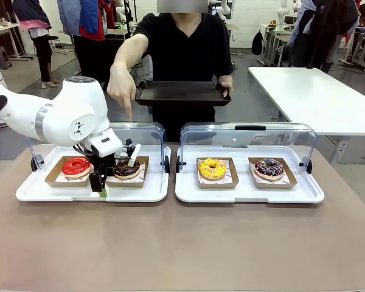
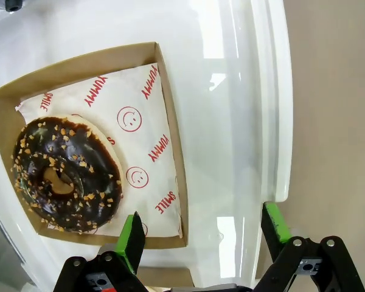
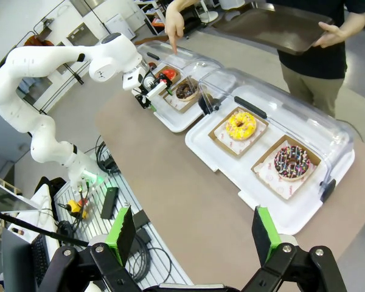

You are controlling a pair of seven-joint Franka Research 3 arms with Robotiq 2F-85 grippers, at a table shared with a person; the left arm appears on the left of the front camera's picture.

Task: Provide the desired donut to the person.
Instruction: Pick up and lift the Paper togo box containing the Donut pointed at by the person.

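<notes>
- The left hand (image 1: 99, 185) hung fingers-down over the left tray (image 1: 55, 193), which sat toward the far left corner of the table (image 1: 182, 249). Its jaws were released and held nothing.
- In the left wrist view that hand (image 2: 204, 234) was spread over bare white tray. One green finger (image 2: 132, 240) overlapped the edge of the cardboard box (image 2: 79, 76), and the other lay by the tray's rim.
- The chocolate donut (image 1: 126, 168), topped with nut crumbs, lay in that box on a paper liner (image 2: 134, 115) printed with smileys. It sat in the right half of the left tray, and neither finger touched it.
- A red donut (image 1: 76, 165) lay in its own box just beside it, on the side nearer the table's left edge.
- The right tray (image 1: 249, 193), toward the far right corner, carried a yellow donut (image 1: 212, 168) and a sprinkled donut (image 1: 269, 167), each in a box.
- Each tray's clear lid (image 1: 140, 131) stood raised at its far side.
- The person (image 1: 185, 48) stood at the table's far edge. The pointing hand (image 1: 121, 88) aimed its index finger downward above the left tray's lid, roughly over the chocolate donut.
- The person's other hand (image 1: 226, 85) held a dark tray (image 1: 179, 94) level in front of the body.
- The right hand (image 3: 193, 230) hung high above the table, its fingers spread wide with nothing between them.
</notes>
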